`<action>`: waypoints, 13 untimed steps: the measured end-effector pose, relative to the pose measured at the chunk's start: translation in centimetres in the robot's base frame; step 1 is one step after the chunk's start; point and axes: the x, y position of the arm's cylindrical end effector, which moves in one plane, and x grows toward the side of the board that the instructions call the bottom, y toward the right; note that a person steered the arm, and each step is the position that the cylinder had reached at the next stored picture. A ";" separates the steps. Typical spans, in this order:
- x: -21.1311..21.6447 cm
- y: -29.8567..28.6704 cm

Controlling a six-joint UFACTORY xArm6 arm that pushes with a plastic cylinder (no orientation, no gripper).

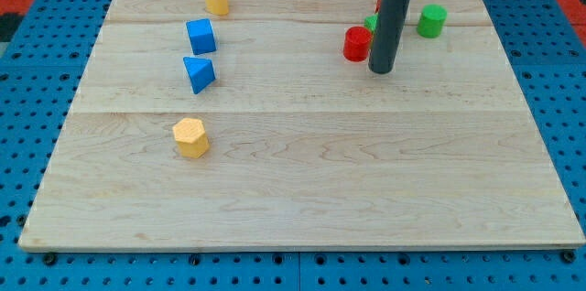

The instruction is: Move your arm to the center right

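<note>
Just beside my tip [381,70]: red cylinder [356,44].

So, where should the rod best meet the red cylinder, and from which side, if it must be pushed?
No gripping is possible; my tip can only push. Meet the red cylinder low on its round side, centred so it does not roll off. Come from the view's left or bottom: a green block sits close behind it, with the green cylinder farther right.

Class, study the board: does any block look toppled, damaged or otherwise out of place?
Nothing stands out. All blocks sit flat on the wooden board, none broken. My tip stands just right of the red cylinder; a green block and another red one behind the rod are partly hidden, so unclear.
</note>
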 end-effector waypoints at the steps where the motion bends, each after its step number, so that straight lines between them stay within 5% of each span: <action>1: -1.4 -2.0; 2: -4.8 -0.8; 4: -5.0 1.3; 8: 7.4 -0.9; 10: 13.6 -6.5; 13: 14.3 -13.2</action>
